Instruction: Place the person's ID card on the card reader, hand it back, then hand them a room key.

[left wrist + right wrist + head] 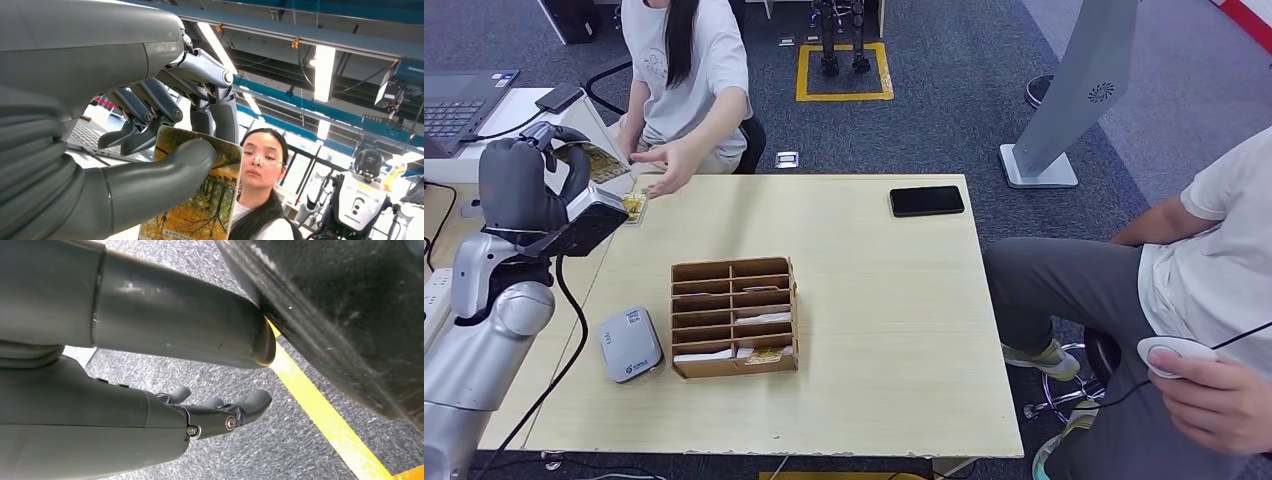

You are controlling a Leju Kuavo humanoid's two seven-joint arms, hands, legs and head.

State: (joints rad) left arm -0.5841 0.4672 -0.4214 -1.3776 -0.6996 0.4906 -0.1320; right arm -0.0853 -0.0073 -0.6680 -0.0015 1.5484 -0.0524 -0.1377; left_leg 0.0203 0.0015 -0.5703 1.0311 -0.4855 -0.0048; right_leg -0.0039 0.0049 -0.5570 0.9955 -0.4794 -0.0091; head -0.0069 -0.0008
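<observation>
- The wooden table (894,330) takes most of the space, and a person in a light shirt (686,70) sits at its far side, with one hand (664,165) stretched over the far left corner.
- A second person (1194,300) sits at the right side and holds a small white device (1169,355).
- A cardboard organizer (734,318) with many slots stands near the middle of the table.
- The left hand (564,165) is lifted at the far left corner, near the seated person's hand; thumb and fingers (150,107) pinch a card with an autumn tree picture (205,200).
- The right hand (220,412) hangs over the grey carpet; its fingers are apart and hold nothing.
- The grey card reader (629,343) lies just left of the organizer.
- A black phone (926,201) lies at the far edge.
- A small yellowish card (634,206) lies near the person's hand.
</observation>
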